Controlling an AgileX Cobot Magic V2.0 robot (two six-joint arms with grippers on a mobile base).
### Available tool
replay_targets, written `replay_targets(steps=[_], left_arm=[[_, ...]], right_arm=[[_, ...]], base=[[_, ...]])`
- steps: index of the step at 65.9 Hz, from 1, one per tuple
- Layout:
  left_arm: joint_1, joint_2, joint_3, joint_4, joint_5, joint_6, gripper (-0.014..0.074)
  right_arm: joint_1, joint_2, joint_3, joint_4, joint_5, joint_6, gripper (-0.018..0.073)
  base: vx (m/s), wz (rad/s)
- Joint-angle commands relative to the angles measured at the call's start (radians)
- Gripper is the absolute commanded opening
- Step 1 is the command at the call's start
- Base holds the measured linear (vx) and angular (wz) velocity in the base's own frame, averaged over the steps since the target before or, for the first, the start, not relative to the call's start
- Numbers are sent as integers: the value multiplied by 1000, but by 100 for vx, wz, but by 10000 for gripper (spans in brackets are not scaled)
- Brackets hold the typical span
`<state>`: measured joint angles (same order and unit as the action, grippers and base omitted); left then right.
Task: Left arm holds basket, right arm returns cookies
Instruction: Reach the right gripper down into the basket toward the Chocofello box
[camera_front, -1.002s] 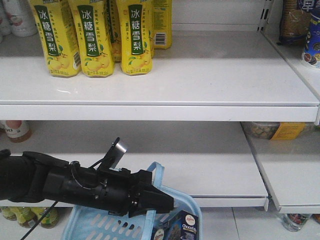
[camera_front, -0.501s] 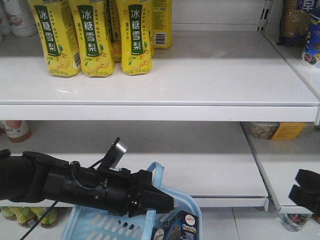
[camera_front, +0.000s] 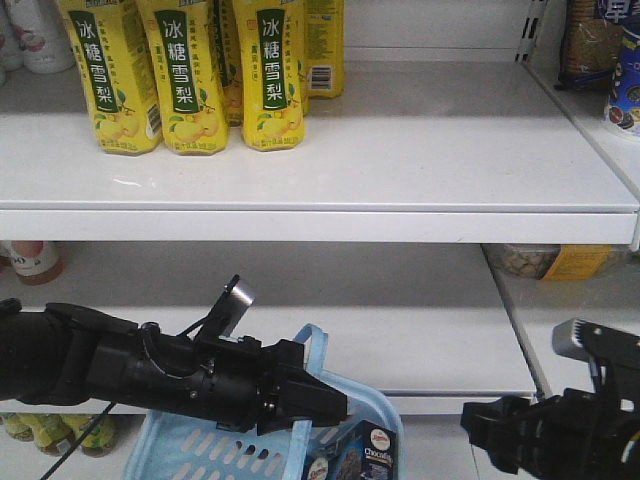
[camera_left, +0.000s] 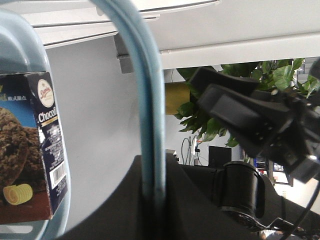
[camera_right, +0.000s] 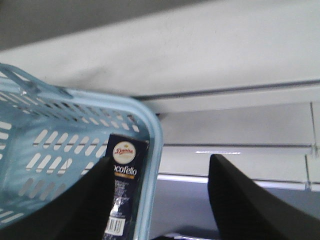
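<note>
the flat handle of the blue basket is pinched tight by the left gripper. the cookie box is stood up inside the basket, just under that gripper's tip, against the rim. the right gripper is held spread wide with nothing in it. the box is seen just by its left finger.

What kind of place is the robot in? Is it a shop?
Probably a shop, or a pretend one. There are long white shelves, a row of yellow drink cartons standing on the top one, and a light blue shopping basket with a box of cookies inside.
</note>
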<state>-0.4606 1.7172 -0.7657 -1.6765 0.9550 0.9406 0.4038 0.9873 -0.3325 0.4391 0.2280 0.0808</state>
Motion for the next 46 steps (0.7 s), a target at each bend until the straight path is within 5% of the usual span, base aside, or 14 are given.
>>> replay_targets(steps=[1,14,25,46], left_arm=[[0,-52,-26,-57,37,36,-6],[0,-52,-26,-57,37,36,-6],[0,-52,-26,-57,37,36,-6],[0,-52,-26,-57,37,36,-6]], right_arm=[[59,65,-52,63,-17,-16,451],[198,205,-144,66,25,-14,450],[198,313,-207,138,102,-22,450],[197,465,-285,374,174,-240,450]], base=[[0,0],[0,0],[0,0],[0,0]])
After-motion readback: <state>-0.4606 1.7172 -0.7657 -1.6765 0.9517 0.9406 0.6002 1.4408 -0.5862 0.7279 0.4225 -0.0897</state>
